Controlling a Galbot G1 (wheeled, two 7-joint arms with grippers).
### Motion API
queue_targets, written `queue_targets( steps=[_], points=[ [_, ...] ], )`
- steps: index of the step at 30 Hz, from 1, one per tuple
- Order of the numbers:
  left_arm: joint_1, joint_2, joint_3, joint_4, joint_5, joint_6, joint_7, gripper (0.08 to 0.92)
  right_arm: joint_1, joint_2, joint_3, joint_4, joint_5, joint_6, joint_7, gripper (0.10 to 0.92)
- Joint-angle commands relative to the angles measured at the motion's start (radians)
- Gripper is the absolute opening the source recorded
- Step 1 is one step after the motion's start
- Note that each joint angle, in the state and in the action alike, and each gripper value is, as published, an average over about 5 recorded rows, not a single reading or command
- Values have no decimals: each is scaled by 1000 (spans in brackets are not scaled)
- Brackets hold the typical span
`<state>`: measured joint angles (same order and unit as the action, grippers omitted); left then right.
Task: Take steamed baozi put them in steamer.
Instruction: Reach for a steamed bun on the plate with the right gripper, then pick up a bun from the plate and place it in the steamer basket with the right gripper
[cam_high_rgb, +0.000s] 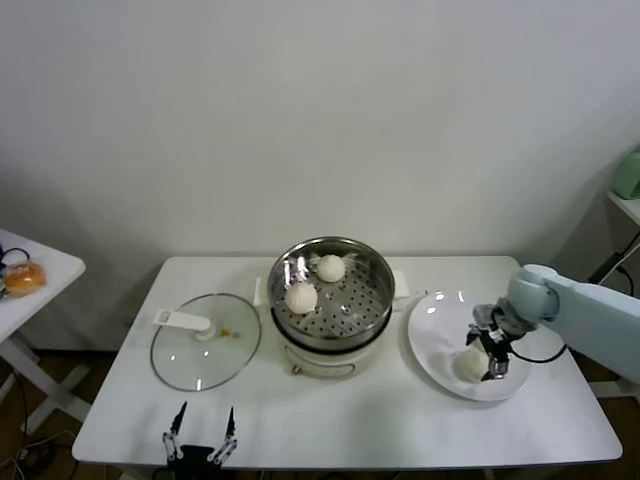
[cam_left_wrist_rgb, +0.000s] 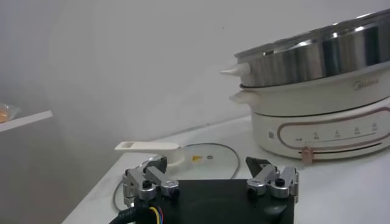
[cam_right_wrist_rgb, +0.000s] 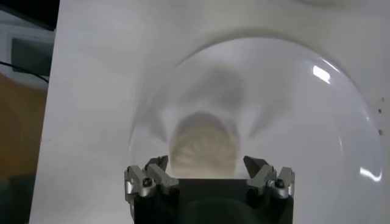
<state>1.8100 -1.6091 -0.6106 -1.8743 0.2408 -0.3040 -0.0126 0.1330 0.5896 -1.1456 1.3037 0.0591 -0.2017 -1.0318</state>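
Baozi count in the steamer (cam_high_rgb: 378, 268) stands at two: one bun (cam_high_rgb: 331, 268) toward the far side of the basket, another (cam_high_rgb: 301, 298) nearer and to the left. A third bun (cam_high_rgb: 471, 365) sits on the white plate (cam_high_rgb: 432, 335) at the right of the table (cam_high_rgb: 500, 420), and that is the one I am after.

I have the right gripper (cam_high_rgb: 491, 358) down over the plate, jaws spread wide and straddling the bun; from the wrist camera the bun (cam_right_wrist_rgb: 203, 148) shows between the two tips, with nothing held yet. The left gripper (cam_high_rgb: 201, 428) is parked at the near edge of the table, jaws open and empty, close to the glass lid (cam_high_rgb: 205, 342).

I judge this to be the pick step. Next I need to close gently on the soft dough, lift clear of the plate, then carry left over the steamer rim.
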Motion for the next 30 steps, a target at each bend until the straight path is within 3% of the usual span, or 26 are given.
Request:
queue_targets(
  steps=[1, 8, 20, 30],
  points=[
    [1, -5, 1, -1, 0, 2, 0, 823, -25, 6, 22, -8, -13, -4, 0, 823],
    [1, -4, 2, -3, 0, 3, 0, 823, -25, 8, 22, -12, -21, -3, 0, 812],
    [1, -5, -2, -2, -1, -1, -2, 823, 6, 7, 13, -4, -33, 7, -5, 682],
    [-3, -7, -5, 0, -5, 2, -1, 823, 370, -16, -239, 94, 54, 101, -37, 671]
  ],
)
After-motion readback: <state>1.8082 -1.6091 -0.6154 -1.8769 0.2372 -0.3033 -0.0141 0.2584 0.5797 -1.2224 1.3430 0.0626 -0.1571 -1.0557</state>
